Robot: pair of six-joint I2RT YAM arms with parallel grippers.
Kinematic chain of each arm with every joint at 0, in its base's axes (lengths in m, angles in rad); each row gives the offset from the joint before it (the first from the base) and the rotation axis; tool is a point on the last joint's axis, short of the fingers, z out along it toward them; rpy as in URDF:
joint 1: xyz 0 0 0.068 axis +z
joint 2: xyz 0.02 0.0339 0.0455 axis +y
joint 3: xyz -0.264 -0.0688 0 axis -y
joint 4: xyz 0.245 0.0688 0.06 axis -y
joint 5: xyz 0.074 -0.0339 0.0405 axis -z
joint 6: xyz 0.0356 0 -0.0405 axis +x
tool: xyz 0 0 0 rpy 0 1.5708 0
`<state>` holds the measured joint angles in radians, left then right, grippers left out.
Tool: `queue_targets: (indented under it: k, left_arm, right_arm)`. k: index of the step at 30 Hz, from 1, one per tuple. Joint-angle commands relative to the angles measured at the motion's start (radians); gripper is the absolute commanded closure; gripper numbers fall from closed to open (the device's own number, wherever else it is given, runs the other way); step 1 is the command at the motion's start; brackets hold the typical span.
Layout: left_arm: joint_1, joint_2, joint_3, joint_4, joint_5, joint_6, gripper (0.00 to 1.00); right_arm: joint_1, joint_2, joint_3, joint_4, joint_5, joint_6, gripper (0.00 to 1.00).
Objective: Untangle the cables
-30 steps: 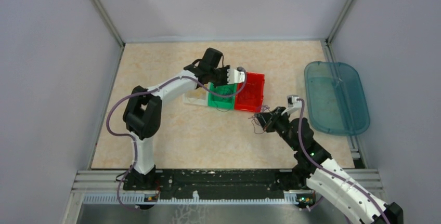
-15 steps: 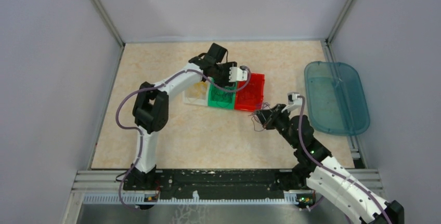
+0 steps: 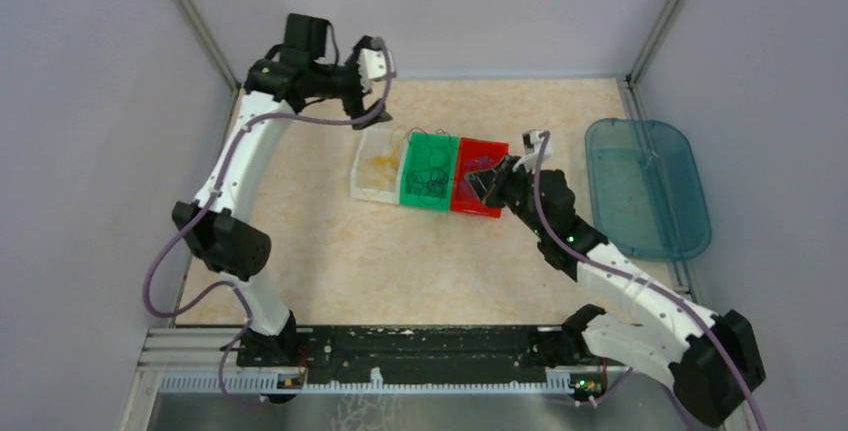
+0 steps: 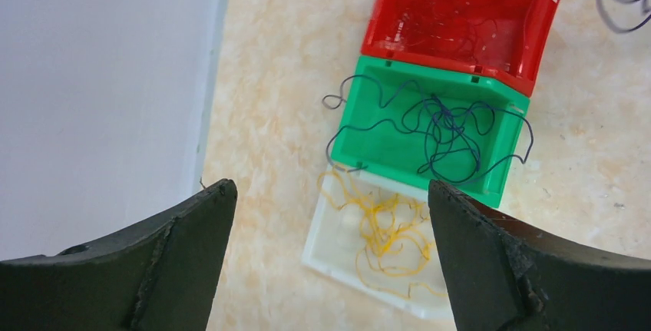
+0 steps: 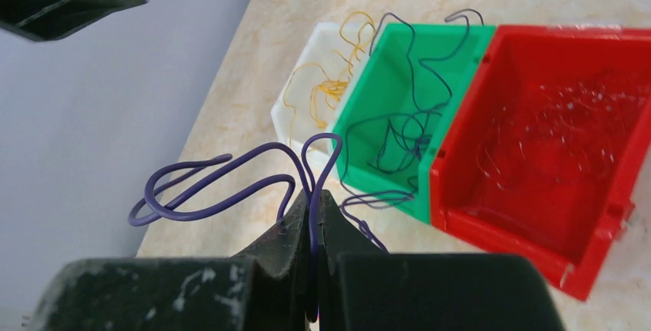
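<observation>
Three bins stand in a row: a white bin (image 3: 358,176) with yellow cables (image 4: 384,227), a green bin (image 3: 405,191) with dark purple cables (image 4: 445,127), and a red bin (image 3: 495,151) with thin red cables (image 4: 445,24). High above the table's back left, my left gripper (image 3: 372,99) stands wide open and empty, looking down on the bins (image 4: 328,187). Above the red bin, my right gripper (image 3: 482,183) is shut on a dark purple cable (image 5: 215,193). That cable loops out from between the fingertips (image 5: 311,196).
A teal tray (image 3: 645,186) lies at the table's right edge. Grey walls close in the left, back and right sides. Some dark cable ends hang over the green bin's rim (image 5: 441,33) onto the table.
My left gripper opened and rose from above the bins to the back left. My right gripper carried its purple cable away from the table in front toward the red bin.
</observation>
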<state>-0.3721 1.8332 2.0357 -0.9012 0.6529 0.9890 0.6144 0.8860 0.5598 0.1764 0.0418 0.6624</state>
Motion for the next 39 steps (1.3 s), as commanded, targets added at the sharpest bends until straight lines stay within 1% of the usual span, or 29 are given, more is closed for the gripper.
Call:
queue_targets:
  k: [1,3,8,13,17,21,25,30,36,39]
  left_arm:
    - [0.129,-0.096,-0.094,0.006,0.125,-0.182,0.01]
    - [0.19,-0.153,-0.174,0.101,0.115,-0.297,0.01]
    - [0.331,-0.273,-0.368,0.31,0.082,-0.522,0.01]
    - [0.409,-0.362,-0.512,0.458,0.006,-0.655,0.01]
    - [0.437,-0.386,-0.596,0.495,-0.03,-0.679,0.01]
    - [0.458,-0.382,-0.645,0.499,-0.041,-0.702,0.01]
    - [0.476,-0.376,-0.67,0.499,-0.052,-0.694,0.01]
    - [0.484,-0.375,-0.68,0.502,-0.065,-0.675,0.01]
    - [0.484,-0.376,-0.678,0.509,-0.068,-0.668,0.01]
    - [0.484,-0.38,-0.682,0.51,-0.074,-0.658,0.01]
  right_arm:
    - [-0.039,0.16,0.166,0.159,-0.088,-0.038,1.0]
    - [-0.046,0.244,0.231,0.182,-0.105,-0.049,1.0]
    - [-0.051,0.454,0.422,0.164,-0.117,-0.084,1.0]
    - [-0.05,0.66,0.56,0.144,-0.065,-0.142,1.0]
    - [-0.045,0.833,0.659,0.085,-0.017,-0.172,1.0]
    - [-0.015,0.986,0.775,-0.002,0.061,-0.253,1.0]
    - [0.026,1.122,0.911,-0.143,0.154,-0.315,1.0]
    - [0.057,1.204,0.98,-0.244,0.246,-0.334,1.0]
    - [0.08,1.275,1.008,-0.301,0.282,-0.338,1.0]
    - [0.081,1.283,1.012,-0.327,0.289,-0.342,1.0]
